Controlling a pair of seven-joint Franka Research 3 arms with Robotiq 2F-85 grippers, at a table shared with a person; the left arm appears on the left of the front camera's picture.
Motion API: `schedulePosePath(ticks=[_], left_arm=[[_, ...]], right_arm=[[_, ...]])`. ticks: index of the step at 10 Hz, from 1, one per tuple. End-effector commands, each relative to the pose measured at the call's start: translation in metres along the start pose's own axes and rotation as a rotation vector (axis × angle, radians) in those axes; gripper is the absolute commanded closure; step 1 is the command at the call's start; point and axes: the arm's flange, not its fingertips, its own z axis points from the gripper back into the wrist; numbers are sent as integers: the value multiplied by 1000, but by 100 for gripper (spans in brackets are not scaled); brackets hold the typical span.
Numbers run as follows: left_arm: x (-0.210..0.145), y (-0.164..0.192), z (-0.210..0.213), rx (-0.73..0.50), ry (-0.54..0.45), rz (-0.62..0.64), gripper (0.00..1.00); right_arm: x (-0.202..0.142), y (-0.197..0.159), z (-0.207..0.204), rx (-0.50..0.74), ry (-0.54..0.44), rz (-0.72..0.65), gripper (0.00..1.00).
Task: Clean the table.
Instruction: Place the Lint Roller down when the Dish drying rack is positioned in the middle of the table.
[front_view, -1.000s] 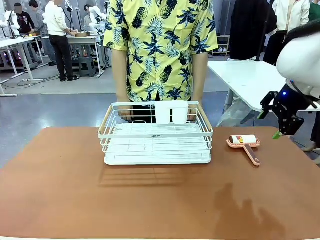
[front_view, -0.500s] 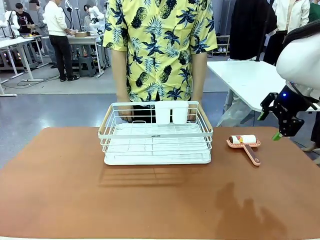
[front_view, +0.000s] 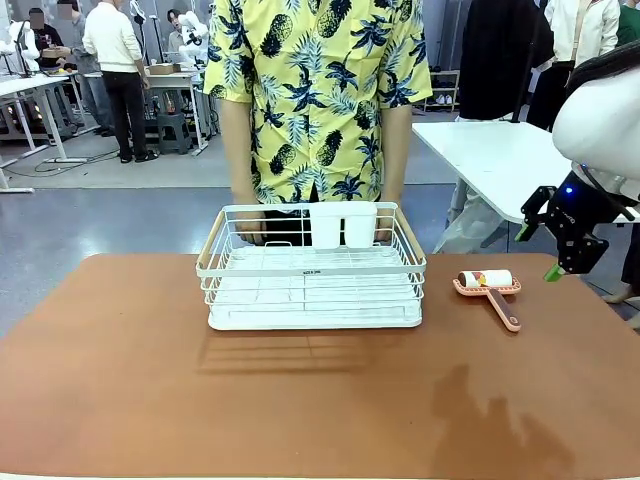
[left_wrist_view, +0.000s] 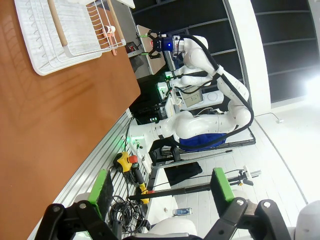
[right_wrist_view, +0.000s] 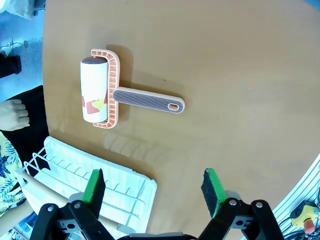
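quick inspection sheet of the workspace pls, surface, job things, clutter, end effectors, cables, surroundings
surface: reddish-brown table, bare in front, faint shadows, no spills seen
job's things: lint roller lying flat to the right of the dish rack, handle pointing toward the robot
clutter: white wire dish rack at the far middle, a person's hands at its far rim
end effectors: right end effector open, hanging above the table's right edge, holding nothing; left end effector open, off the table's side, holding nothing
cables: black cables and a yellow tool below the table edge
surroundings: white tables, people behind
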Motion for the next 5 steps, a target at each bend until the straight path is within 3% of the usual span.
schedulePosePath(ticks=[1,5], left_arm=[[-1,-1,2,-2,-5,-6,0],[-1,-1,2,-2,-5,-6,0]], right_arm=[[0,-2,-1,14,-8,1,0],[0,-2,-1,14,-8,1,0]])
